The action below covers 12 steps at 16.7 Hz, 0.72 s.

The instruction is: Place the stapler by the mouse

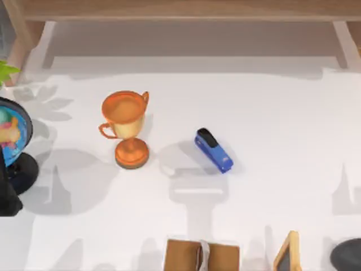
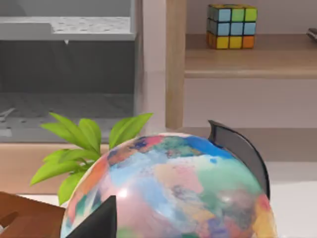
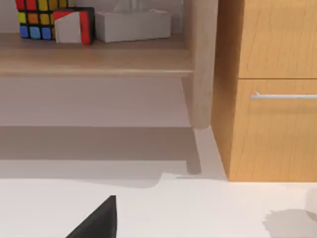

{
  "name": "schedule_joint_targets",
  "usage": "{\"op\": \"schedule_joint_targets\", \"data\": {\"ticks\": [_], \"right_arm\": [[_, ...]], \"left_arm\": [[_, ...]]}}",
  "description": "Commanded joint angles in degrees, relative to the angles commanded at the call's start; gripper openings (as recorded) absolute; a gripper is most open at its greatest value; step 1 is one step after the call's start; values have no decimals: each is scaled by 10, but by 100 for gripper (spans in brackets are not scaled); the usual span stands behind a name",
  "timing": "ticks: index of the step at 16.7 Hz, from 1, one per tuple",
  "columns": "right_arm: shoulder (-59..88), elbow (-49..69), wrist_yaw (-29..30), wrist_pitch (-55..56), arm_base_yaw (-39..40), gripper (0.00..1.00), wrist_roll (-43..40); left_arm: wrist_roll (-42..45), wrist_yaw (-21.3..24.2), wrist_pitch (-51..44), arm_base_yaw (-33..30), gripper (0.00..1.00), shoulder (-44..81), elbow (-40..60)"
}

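The slim blue stapler (image 1: 214,150) with a black end lies at an angle on the white table, a little right of the middle in the top view. The mouse (image 1: 347,255), a dark rounded shape cut off by the picture's edge, sits at the front right corner, well apart from the stapler. A dark part of my left gripper (image 2: 96,223) shows in the left wrist view, close in front of the globe (image 2: 168,193). A dark part of my right gripper (image 3: 99,220) shows in the right wrist view, over bare table near a wooden cabinet (image 3: 270,89).
An orange trophy (image 1: 127,129) stands left of the stapler. The globe (image 1: 12,141) on its black stand is at the left edge, with a green plant (image 2: 84,144) behind it. A brown book (image 1: 201,255) and a small framed board (image 1: 287,252) sit at the front edge. Shelves with cubes (image 2: 232,26) run along the back.
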State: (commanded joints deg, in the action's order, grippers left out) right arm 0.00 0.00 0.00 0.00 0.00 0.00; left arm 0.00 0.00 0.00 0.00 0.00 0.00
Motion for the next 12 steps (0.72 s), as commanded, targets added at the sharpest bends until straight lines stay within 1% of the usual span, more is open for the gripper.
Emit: {"op": "schedule_joint_targets", "data": {"ticks": [3,6,9,12], "right_arm": [[5,5,-1,-2,2,100,0],[57,52,-8,-26,22,100,-2],[160,138,-17,-80,58,100,-5],[306,255,-20,-163,103,100,-12]], "left_arm": [[0,0,0,0,100,0,0],[0,0,0,0,100,0,0],[0,0,0,0,100,0,0],[0,0,0,0,100,0,0]]}}
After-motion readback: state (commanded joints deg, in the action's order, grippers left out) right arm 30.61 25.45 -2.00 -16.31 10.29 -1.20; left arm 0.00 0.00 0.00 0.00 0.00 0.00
